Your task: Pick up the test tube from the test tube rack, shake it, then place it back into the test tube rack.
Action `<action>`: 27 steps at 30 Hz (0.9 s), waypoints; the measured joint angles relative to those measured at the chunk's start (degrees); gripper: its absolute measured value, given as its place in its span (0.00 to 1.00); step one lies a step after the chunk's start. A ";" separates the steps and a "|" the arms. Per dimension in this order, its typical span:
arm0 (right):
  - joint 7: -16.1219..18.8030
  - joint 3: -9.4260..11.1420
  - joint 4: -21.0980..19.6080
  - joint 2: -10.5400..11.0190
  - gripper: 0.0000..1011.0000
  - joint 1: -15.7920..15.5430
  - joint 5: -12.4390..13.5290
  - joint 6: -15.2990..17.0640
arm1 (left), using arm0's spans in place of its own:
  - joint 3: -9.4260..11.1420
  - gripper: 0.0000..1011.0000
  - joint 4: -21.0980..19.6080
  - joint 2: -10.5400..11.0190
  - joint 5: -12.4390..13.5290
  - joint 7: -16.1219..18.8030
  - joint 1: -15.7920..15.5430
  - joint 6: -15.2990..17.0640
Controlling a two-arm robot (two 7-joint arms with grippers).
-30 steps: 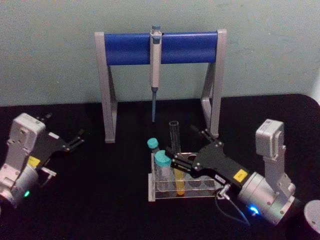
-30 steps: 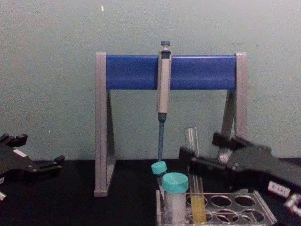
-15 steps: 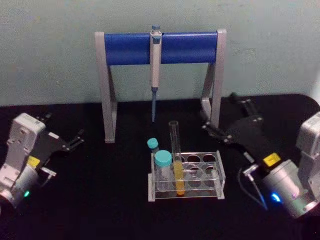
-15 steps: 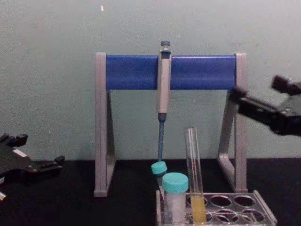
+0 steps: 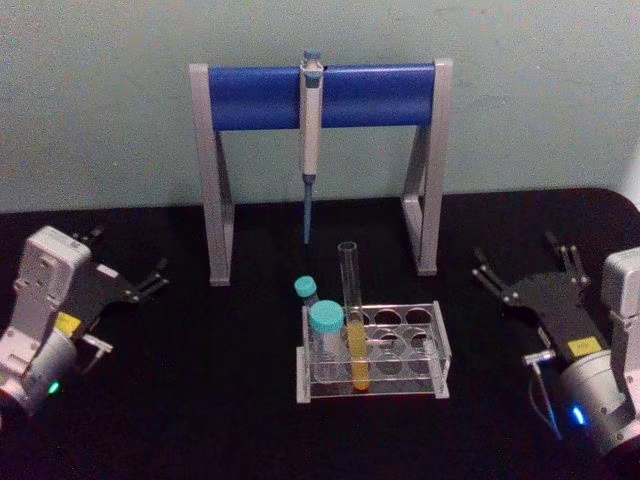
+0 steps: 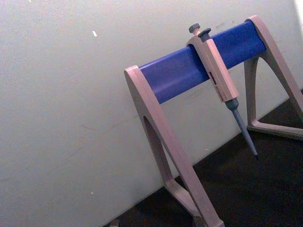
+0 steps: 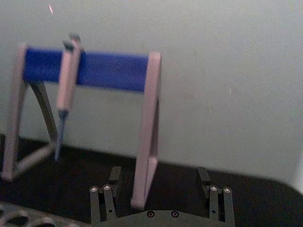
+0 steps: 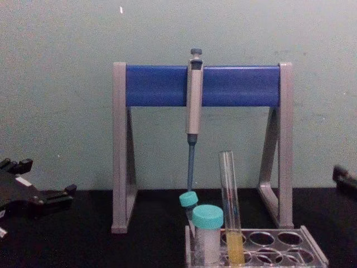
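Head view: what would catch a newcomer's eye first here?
The tall grey-and-blue pipette stand at the back, a pipette hanging from its bar. In front, the low clear plastic test tube rack holds the tall clear glass test tube with yellow liquid. The left gripper and right gripper sit out at the sides, jaws open.

Seen from the head view, the test tube rack [image 5: 374, 352] is flanked by bare black counter [image 5: 230, 400] at 9 o'clock and at 3 o'clock, and approach from either side is left unobstructed. The test tube [image 5: 353, 312] is crowded at 9 o'clock by a large teal-capped tube [image 5: 325, 340], with a smaller capped tube [image 5: 307, 296] at 10 o'clock. The holes at 3 o'clock of it are unoccupied. At 12 o'clock, passage is narrowed by the pipette stand [image 5: 322, 150] and the hanging pipette [image 5: 310, 140]. The open right gripper [image 5: 527, 268] is kept well apart at 3 o'clock, the open left gripper [image 5: 125, 262] at 9 o'clock.
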 joint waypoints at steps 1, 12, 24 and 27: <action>-0.26 0.10 0.71 -0.28 0.99 -0.05 -0.37 0.96 | 0.00 0.99 0.00 0.00 0.00 0.00 0.00 0.00; 0.57 0.47 5.80 -2.00 0.99 0.23 -1.40 5.02 | 0.00 0.99 0.00 0.00 0.00 0.00 0.00 0.00; 2.13 1.03 8.42 -3.29 0.99 0.84 -2.59 6.82 | 0.00 0.99 0.00 0.00 0.00 0.00 0.00 0.00; 2.14 0.99 8.40 -3.23 0.99 0.84 -2.58 6.81 | 0.00 0.99 0.00 0.00 0.00 0.00 0.00 0.00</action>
